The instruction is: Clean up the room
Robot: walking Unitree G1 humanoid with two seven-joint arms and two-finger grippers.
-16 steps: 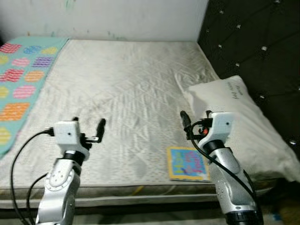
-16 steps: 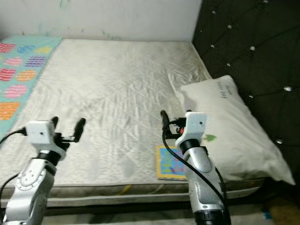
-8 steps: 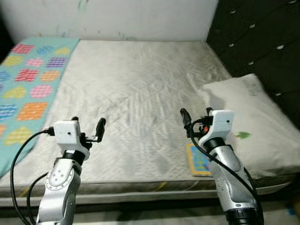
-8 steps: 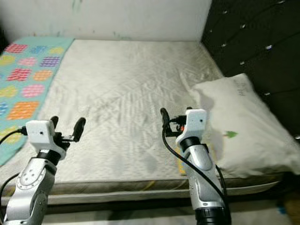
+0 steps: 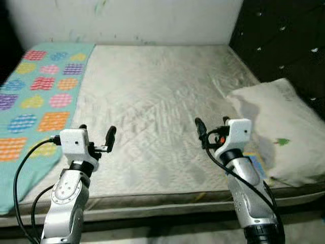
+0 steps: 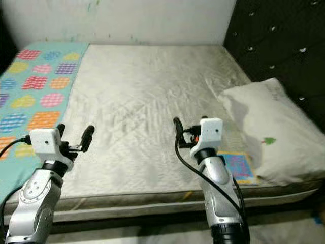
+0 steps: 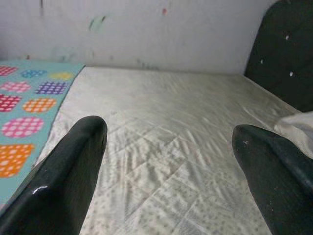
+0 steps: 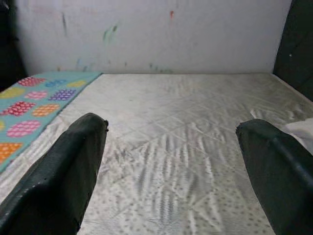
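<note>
A bare quilted mattress (image 5: pixel 157 96) lies before me. A teal blanket (image 5: pixel 38 94) with coloured patches covers its left side. A white pillow (image 5: pixel 279 129) rests at the right edge, against the dark tufted headboard (image 5: pixel 284 46). A small colourful book (image 6: pixel 237 166) lies flat by the pillow's front corner, partly behind my right arm. My left gripper (image 5: pixel 96 133) and right gripper (image 5: pixel 212 124) both hover open over the mattress's near edge, with nothing between the fingers. The wrist views look along the fingers (image 7: pixel 73 166) (image 8: pixel 68 166) across the mattress.
A white wall (image 5: pixel 152 20) with faint paint marks closes off the far side of the bed. The mattress's front edge (image 5: pixel 152 201) runs just below my grippers. A strip of floor (image 6: pixel 284 229) runs along below it.
The whole view has shifted: more of the teal blanket is in view, and the pillow and book sit further right. Both arms hold the same pose, grippers still open.
</note>
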